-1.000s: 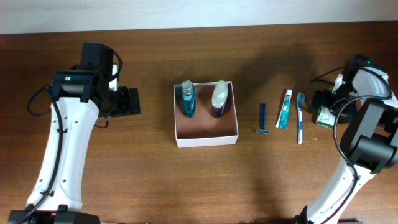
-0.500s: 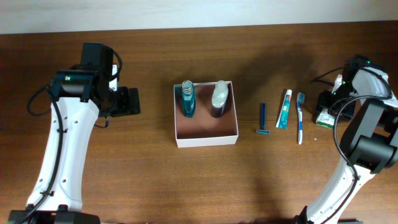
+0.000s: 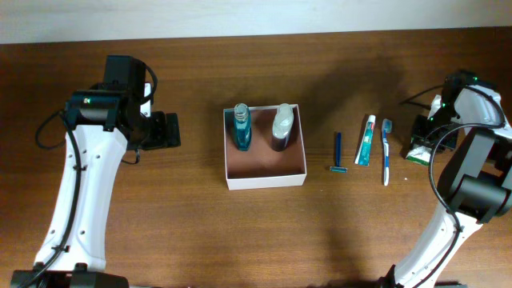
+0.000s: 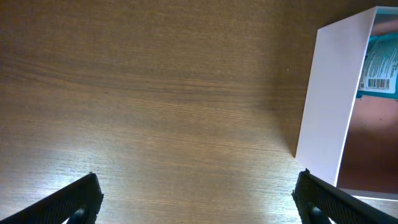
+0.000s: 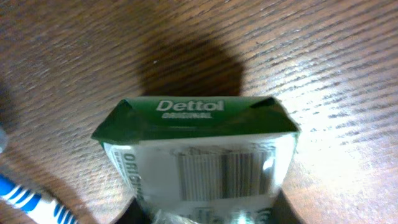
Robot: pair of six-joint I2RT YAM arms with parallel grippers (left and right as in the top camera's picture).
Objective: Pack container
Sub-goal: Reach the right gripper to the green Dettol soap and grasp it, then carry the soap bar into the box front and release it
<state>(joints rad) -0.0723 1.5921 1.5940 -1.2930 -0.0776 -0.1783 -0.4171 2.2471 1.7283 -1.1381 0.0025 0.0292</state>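
Note:
The container [image 3: 266,170], a white-walled square box with a reddish-brown floor, sits mid-table. In its far half lie a blue bottle [image 3: 242,127] and a clear bottle with dark liquid [image 3: 281,126]. At the far right, my right gripper [image 3: 422,140] is shut on a green-and-white Dettol soap pack [image 3: 417,151]. The right wrist view shows that pack [image 5: 199,158] filling the gap of my right gripper [image 5: 208,214], with a dark finger against each side. My left gripper [image 3: 166,130] stands open over bare wood, left of the container wall [image 4: 336,93], with nothing between the fingers of the left gripper [image 4: 199,205].
Between the container and the soap lie a blue razor [image 3: 337,152], a toothpaste tube [image 3: 366,139] and a blue-and-white toothbrush [image 3: 386,150], side by side. The toothbrush handle [image 5: 31,200] lies just left of the soap pack.
My right gripper's jaws have closed in from wide open onto the soap pack. Neither arm has moved across the table, and the left gripper stays open.

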